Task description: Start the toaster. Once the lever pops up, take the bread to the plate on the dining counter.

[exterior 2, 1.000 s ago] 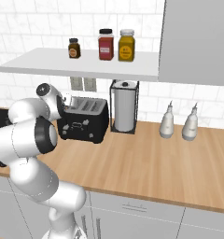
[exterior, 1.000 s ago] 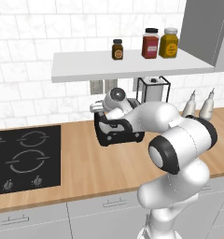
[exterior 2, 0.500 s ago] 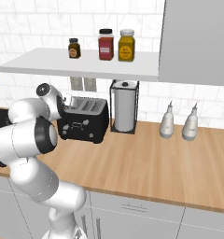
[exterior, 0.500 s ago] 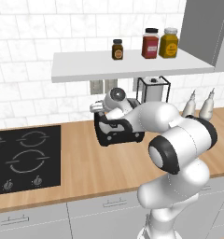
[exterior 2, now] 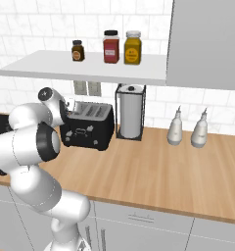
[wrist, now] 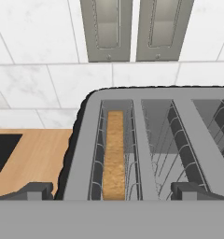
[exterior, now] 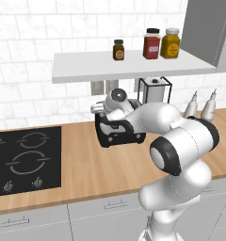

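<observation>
The black toaster (exterior: 119, 135) (exterior 2: 88, 130) stands on the wood-topped wall counter against the tiles. My gripper (wrist: 114, 190) hovers just above its top, at the toaster's left end (exterior: 101, 111) (exterior 2: 69, 109). It is open, its two dark fingertips (wrist: 38, 189) wide apart with nothing between them. In the hand view the bread (wrist: 115, 154) sits upright, deep in the leftmost slot of the toaster (wrist: 81, 154), its tan edge facing up. The other slots I see are empty. The plate and the dining counter are out of view.
A paper towel holder (exterior 2: 130, 113) stands just right of the toaster, then two pale bottles (exterior 2: 175, 128). A shelf (exterior 2: 85, 68) with three jars hangs above. A black hob (exterior: 25, 157) lies to the left. Two wall outlets (wrist: 137, 28) sit behind the toaster.
</observation>
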